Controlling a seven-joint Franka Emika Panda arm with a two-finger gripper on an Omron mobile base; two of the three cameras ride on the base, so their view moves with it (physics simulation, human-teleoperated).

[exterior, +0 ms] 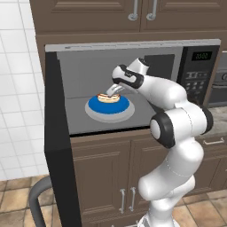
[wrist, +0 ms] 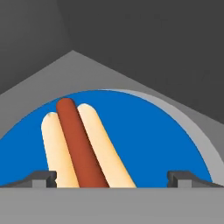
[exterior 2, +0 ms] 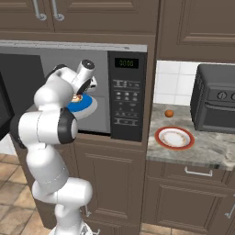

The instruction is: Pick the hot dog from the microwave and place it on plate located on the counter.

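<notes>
The hot dog (exterior: 106, 97) lies on a bright blue round dish (exterior: 109, 105) inside the open microwave (exterior: 195, 71). My gripper (exterior: 113, 91) reaches into the grey cavity and hangs just above the bun's right end. In the hand view the hot dog (wrist: 78, 144) fills the lower left, lying between the fingertips (wrist: 43, 177), nearer the left one. The gripper (wrist: 113, 179) is open, its jaws wide apart with nothing held. The white plate with a red-orange rim (exterior 2: 174, 137) sits bare on the counter (exterior 2: 206, 151), right of the microwave.
The microwave's black door (exterior: 55, 146) swings out to the left. A small orange ball (exterior 2: 169, 113) lies behind the plate. A dark toaster oven (exterior 2: 215, 103) stands at the counter's back right. Wooden cabinets hang above and below.
</notes>
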